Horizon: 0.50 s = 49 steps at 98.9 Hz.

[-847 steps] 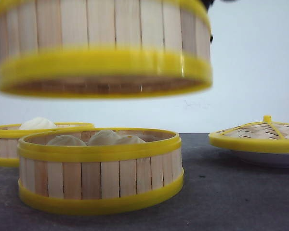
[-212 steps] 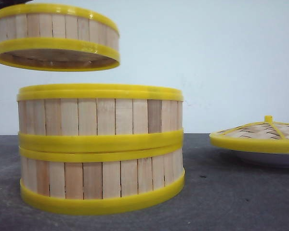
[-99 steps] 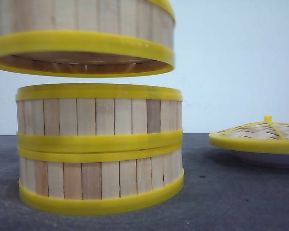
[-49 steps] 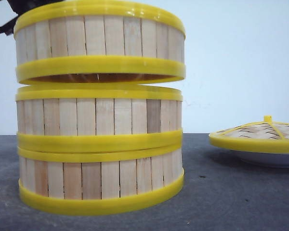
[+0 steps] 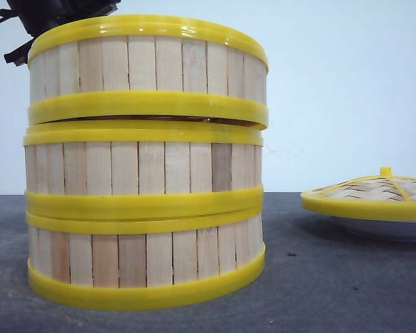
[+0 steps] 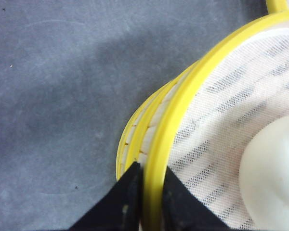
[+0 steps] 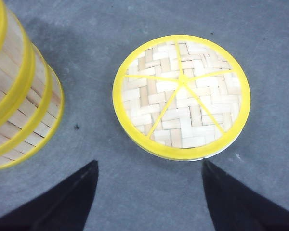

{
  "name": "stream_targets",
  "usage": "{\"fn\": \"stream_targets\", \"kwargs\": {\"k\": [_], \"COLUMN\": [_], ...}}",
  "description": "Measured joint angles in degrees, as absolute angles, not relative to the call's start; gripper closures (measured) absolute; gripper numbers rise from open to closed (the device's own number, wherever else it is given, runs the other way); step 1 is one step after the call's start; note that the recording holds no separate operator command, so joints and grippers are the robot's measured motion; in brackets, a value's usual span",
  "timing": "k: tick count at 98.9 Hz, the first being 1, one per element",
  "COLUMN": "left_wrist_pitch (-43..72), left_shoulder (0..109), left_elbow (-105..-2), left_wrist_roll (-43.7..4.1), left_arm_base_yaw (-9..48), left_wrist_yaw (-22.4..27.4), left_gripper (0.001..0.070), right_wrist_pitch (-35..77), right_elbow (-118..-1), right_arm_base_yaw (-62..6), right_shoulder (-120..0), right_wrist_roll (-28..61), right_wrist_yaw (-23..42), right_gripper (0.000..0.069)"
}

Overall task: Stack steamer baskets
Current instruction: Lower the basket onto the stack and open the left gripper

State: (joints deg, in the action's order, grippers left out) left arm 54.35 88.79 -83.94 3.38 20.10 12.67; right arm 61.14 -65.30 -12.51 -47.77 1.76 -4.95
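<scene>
Left pincer (image 6: 151, 190) is clamping the rim of the top round slatted-wood steamer basket with yellow rims (image 5: 147, 69), which is sitting on the two stacked baskets (image 5: 144, 215), slightly askew, at 9 o'clock on the dark grey worktop (image 5: 333, 291). Right pincer (image 7: 149, 192) is hanging with fingers apart, gripping nothing, near the woven domed lid (image 7: 181, 95).

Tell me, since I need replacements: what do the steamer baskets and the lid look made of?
Steamer baskets: walls look like pale unfinished wood or bamboo slats, with visible grain and seams; the rims look like glossy yellow plastic, showing highlights. The top one, gripped by the left hand, has a white mesh liner. Lid: flat woven strips, probably bamboo, with a similar yellow rim.
</scene>
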Motion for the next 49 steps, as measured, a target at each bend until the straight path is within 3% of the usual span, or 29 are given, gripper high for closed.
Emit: {"fn": "stream_targets", "kwargs": {"k": [49], "left_wrist_pitch": [57.1], "left_shoulder": [89.1], "left_elbow": [-84.1], "left_wrist_roll": [3.4], "left_arm_base_yaw": [18.3], "left_wrist_yaw": [12.8], "left_gripper": [0.0688], "right_wrist_pitch": [61.1], "right_elbow": [-65.3], "right_arm_base_yaw": [-12.5], "right_shoulder": [-47.8], "right_wrist_roll": [1.8], "right_wrist_yaw": [-5.0], "right_gripper": [0.0269]}}
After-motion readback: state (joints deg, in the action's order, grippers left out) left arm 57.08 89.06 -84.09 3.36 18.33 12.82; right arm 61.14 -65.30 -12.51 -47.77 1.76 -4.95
